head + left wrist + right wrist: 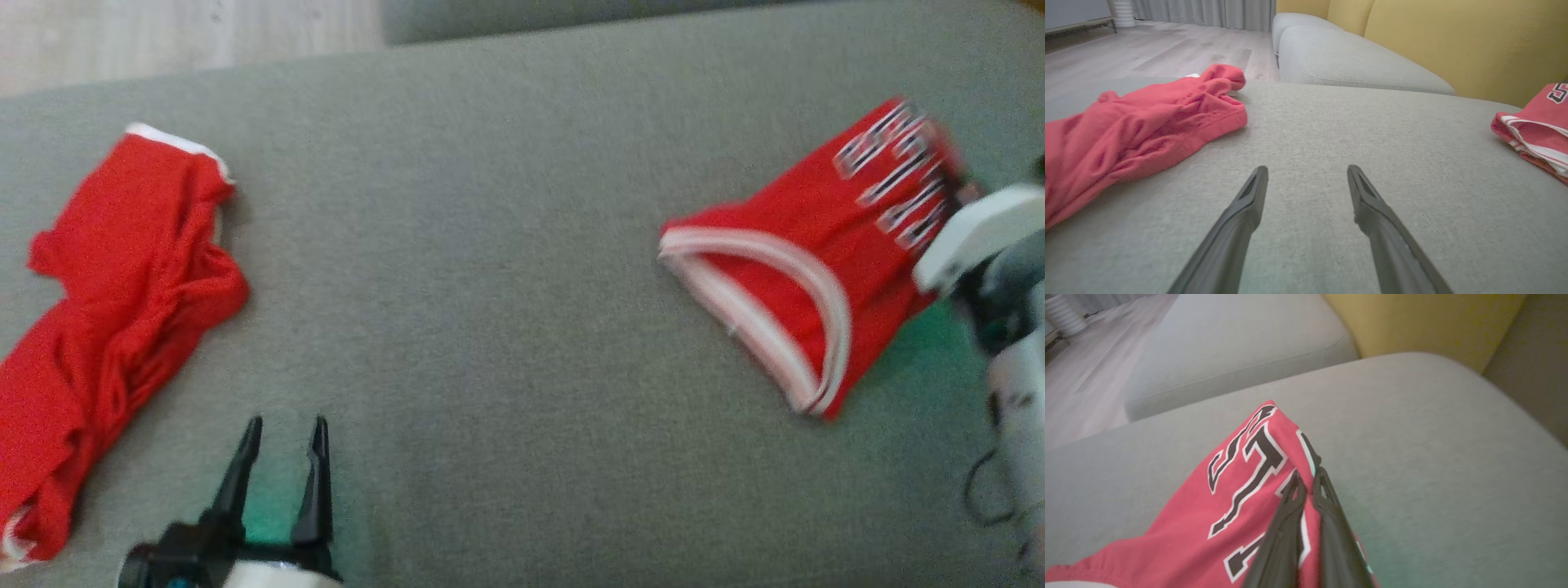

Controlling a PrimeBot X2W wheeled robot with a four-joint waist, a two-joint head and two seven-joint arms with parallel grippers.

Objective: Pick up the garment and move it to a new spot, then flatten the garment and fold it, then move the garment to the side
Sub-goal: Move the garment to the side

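A folded red garment (784,245) with white trim and black-and-white lettering lies at the right of the grey cushion (490,245). My right gripper (1308,477) is shut on its lettered edge, and the cloth (1241,506) rises to a peak at the fingertips. In the head view the right arm's white wrist (971,233) sits at that edge and covers the fingers. My left gripper (286,425) stands open at the lower left, above bare cushion, with nothing between its fingers (1249,196). The left wrist view shows this garment's trimmed end (1535,130) at its right edge.
A second red garment (122,269) lies crumpled at the cushion's left, close to my left gripper (1306,169), and spreads across the left (1147,122) of the left wrist view. Another grey cushion (1351,61) and a yellow backrest (1453,41) lie beyond. Pale wood floor (163,33) borders the far left.
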